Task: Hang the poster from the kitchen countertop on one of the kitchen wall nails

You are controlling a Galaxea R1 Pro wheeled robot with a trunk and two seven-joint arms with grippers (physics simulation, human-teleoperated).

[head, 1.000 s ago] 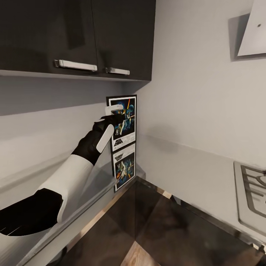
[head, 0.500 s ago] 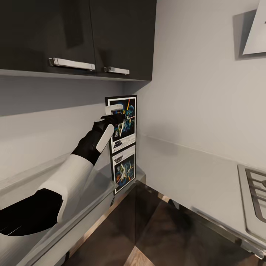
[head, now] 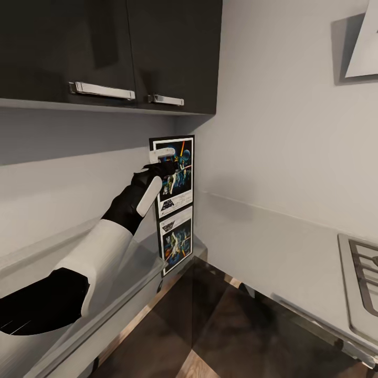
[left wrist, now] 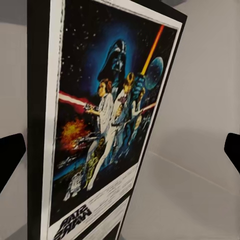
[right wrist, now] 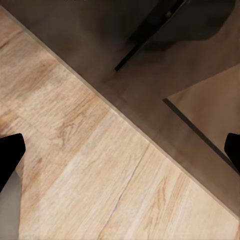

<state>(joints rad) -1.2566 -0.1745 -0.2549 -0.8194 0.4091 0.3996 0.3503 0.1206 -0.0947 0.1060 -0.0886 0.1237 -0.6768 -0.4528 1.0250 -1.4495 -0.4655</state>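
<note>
Left arm: reached up and away from the robot toward the corner below the cabinets [head: 105, 52], its gripper [head: 160, 168] right at the poster [head: 176, 176].
Left jaws: spread wide in the wrist view, both dark fingertips [left wrist: 11, 155] out at the frame's edges with the poster [left wrist: 100, 125] between and ahead of them. From the head view I couldn't tell whether a finger was touching its face; no grip was showing.
Poster: upright in the corner, below the cabinets, above the countertop [head: 273, 247]. Its mirror image lay in the glossy slab directly under it. Whether its bottom edge rested on the slab or hung clear, I couldn't tell.
Long axis: vertical, title at the bottom, running across the line between the two fingertips.
Key relation: the poster sat straight ahead of the left jaws, seen at a slant, one black edge nearer the camera than the other.
Nail: none made out near the poster.
Hob [head: 362, 273]: far right along the countertop from the poster, well apart.
Right gripper [right wrist: 120, 150]: jaws spread apart, nothing between them, pointing down at wooden floor [right wrist: 75, 165].
Nearer arm: the left, by a long way.
Judgement: the next move likely turns on closing across the poster's thin edge or letting it settle.
</note>
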